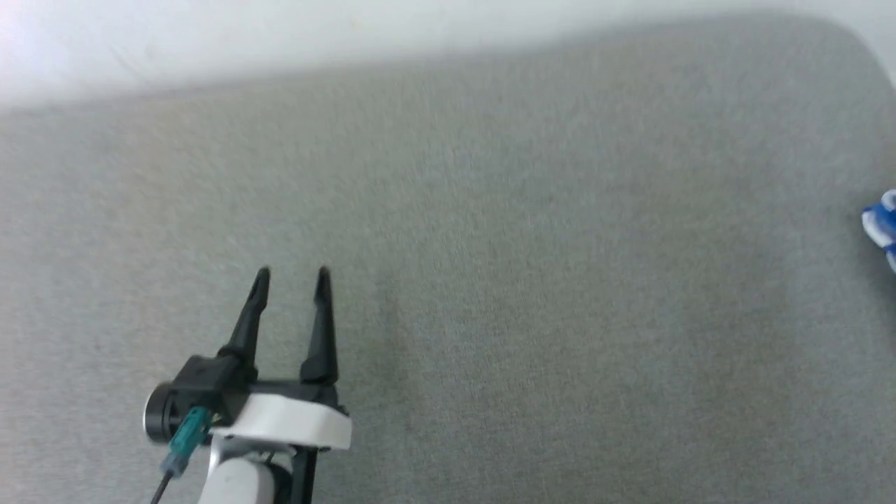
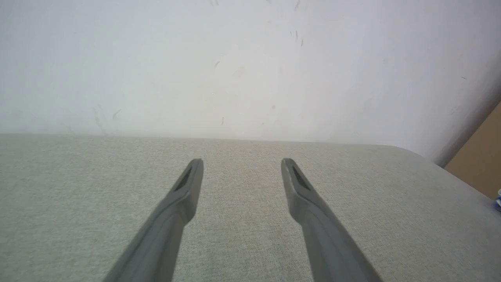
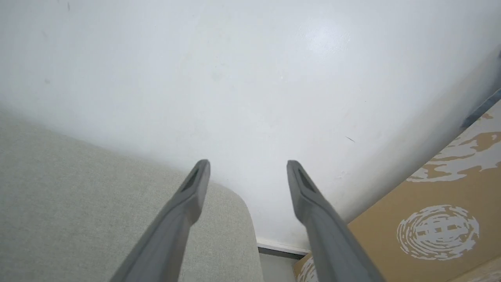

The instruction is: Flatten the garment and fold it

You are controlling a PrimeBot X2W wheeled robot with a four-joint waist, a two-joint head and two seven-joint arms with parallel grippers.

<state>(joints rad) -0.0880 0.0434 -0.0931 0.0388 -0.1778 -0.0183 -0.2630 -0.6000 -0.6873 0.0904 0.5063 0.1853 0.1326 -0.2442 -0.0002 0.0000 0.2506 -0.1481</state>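
A small piece of the blue and white garment (image 1: 883,227) pokes in at the right edge of the head view, lying on the grey fabric surface (image 1: 532,280); a tiny blue bit of the garment (image 2: 498,203) shows at the right edge of the left wrist view. My left gripper (image 1: 292,277) hovers open over the bare grey surface at the lower left, far from the garment, with nothing between its fingers (image 2: 184,196). The right gripper (image 3: 247,166) is open and empty too, pointing past the surface's rounded corner (image 3: 231,203) toward a white wall.
A white wall (image 2: 250,66) runs along the far edge of the grey surface. A tan cardboard box (image 3: 430,227) with white printed marks stands beyond the surface's right corner, with a strip of floor (image 3: 276,266) between them.
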